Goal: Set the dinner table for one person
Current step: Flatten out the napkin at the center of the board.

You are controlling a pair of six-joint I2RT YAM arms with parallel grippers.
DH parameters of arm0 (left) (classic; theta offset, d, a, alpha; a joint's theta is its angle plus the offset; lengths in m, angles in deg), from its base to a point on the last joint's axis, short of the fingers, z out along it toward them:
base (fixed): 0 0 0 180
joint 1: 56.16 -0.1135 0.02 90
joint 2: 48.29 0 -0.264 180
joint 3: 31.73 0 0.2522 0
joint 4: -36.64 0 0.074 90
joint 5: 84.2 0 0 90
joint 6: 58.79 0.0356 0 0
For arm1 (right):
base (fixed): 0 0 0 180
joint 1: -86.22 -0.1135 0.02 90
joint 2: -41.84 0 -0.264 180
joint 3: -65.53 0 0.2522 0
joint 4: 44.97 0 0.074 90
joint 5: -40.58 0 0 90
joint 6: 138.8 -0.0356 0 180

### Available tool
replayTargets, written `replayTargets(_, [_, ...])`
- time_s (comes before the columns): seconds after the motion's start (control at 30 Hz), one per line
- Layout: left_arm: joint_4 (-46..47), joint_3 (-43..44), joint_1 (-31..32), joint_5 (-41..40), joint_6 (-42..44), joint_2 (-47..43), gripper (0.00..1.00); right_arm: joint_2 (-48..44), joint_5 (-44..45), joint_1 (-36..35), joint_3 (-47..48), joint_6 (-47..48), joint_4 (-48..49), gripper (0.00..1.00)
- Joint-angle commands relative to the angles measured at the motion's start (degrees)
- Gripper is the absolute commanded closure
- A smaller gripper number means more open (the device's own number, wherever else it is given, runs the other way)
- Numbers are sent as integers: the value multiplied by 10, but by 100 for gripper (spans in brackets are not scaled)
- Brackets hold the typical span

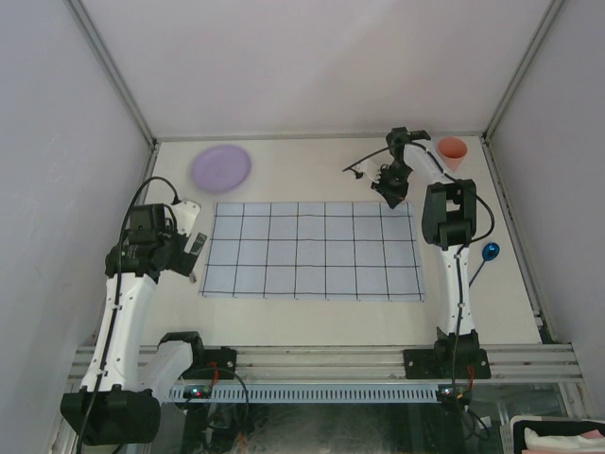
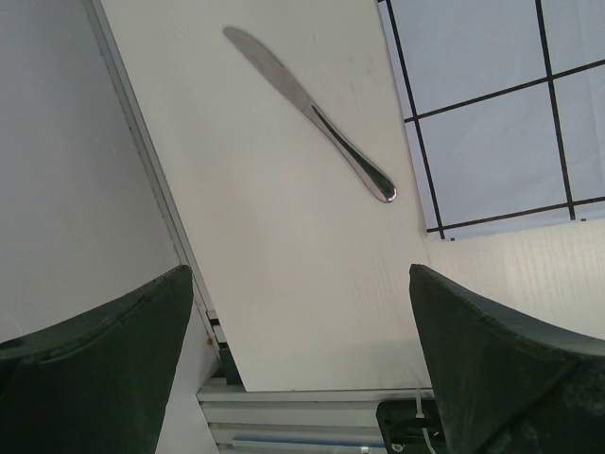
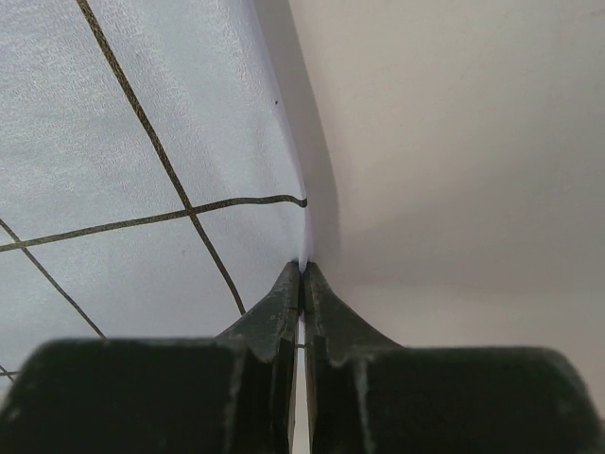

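The off-white dinner table (image 1: 312, 317) carries a pale blue-grey cloth (image 1: 312, 251) with a dark grid, lying flat in the middle. My right gripper (image 1: 390, 194) is shut on the cloth's far edge near its right corner. In the right wrist view the gripper (image 3: 303, 270) pinches the cloth (image 3: 142, 142), whose edge is raised off the table (image 3: 454, 142). My left gripper (image 1: 192, 244) hangs open and empty above the table, left of the cloth. In the left wrist view (image 2: 301, 284) a steel knife (image 2: 312, 113) lies on the table beside the cloth's corner (image 2: 492, 113).
A purple plate (image 1: 222, 167) sits at the far left. An orange cup (image 1: 453, 151) stands at the far right corner. A blue spoon (image 1: 490, 252) lies right of the cloth. My right arm's thin dark cable shows beyond the cloth. Aluminium rails (image 1: 331, 357) edge the table.
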Motion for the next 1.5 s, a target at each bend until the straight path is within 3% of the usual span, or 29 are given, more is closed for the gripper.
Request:
replayTargets(0.0, [4,-1,-3,-2,-5,-7,0,15,3,4,1,1,11,100])
replayTargets(1.47, [19,3,-2,15,-15,29,0,51,16,-1,66,12,27,100])
